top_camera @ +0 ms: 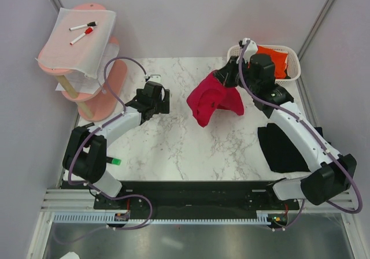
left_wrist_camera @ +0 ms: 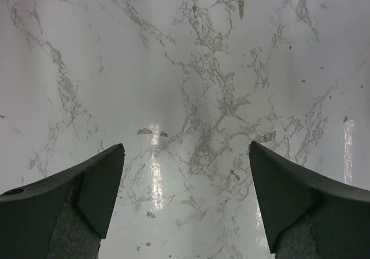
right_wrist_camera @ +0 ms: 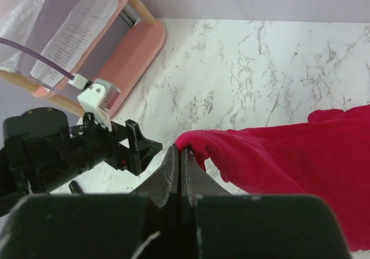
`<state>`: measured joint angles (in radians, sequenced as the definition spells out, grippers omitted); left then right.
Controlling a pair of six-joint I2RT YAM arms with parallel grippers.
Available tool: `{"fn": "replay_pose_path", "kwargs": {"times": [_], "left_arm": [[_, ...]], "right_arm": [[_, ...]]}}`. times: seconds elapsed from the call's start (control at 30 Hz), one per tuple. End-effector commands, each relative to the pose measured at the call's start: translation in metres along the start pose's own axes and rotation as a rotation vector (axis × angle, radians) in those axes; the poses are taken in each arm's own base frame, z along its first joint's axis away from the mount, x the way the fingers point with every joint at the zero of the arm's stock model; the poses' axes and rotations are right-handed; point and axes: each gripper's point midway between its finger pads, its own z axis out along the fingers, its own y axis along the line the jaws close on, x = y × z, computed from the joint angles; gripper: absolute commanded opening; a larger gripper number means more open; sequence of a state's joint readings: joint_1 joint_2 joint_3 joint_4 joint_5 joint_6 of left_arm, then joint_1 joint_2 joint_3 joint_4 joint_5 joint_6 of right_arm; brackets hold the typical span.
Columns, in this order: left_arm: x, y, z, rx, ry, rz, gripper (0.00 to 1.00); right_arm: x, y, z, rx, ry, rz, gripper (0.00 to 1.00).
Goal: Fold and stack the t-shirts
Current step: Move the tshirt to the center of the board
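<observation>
My right gripper (top_camera: 226, 77) is shut on an edge of the crimson red t-shirt (top_camera: 213, 100) and holds it bunched above the marble table; in the right wrist view the shut gripper (right_wrist_camera: 181, 152) pinches the red fabric (right_wrist_camera: 289, 161). A black t-shirt (top_camera: 284, 148) lies flat at the table's right edge, partly under the right arm. A bright orange t-shirt (top_camera: 274, 59) sits in the white basket (top_camera: 293, 62) at the back right. My left gripper (top_camera: 163, 102) is open and empty over bare marble (left_wrist_camera: 191, 97), left of the red shirt.
A pink tiered stand (top_camera: 87, 68) at the back left carries a white sheet with marker pens (top_camera: 81, 30); it also shows in the right wrist view (right_wrist_camera: 115, 51). Grey walls close in the table on three sides. A small green marker (top_camera: 116, 161) is by the left arm's base.
</observation>
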<state>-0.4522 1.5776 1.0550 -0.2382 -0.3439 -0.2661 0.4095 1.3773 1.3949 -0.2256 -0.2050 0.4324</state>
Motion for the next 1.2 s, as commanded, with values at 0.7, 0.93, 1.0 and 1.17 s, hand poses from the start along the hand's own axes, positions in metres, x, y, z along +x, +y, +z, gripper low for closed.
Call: {"fn": "replay_pose_path", "kwargs": {"times": [0.7, 0.93, 1.0, 1.17], "left_arm": [[-0.020, -0.041, -0.057, 0.351, -0.219, -0.104, 0.93], [-0.008, -0.041, -0.037, 0.300, -0.150, -0.081, 0.93], [-0.004, -0.045, -0.035, 0.314, -0.134, -0.074, 0.93], [0.000, -0.052, -0.041, 0.348, -0.136, -0.080, 0.93]], "right_arm": [[0.194, 0.052, 0.187, -0.079, 0.302, 0.007, 0.42], [0.183, 0.027, 0.175, 0.022, 0.258, -0.032, 0.98], [0.170, 0.018, 0.168, 0.047, 0.233, -0.023, 0.98], [0.143, -0.001, 0.148, 0.081, 0.183, 0.006, 0.98]]}}
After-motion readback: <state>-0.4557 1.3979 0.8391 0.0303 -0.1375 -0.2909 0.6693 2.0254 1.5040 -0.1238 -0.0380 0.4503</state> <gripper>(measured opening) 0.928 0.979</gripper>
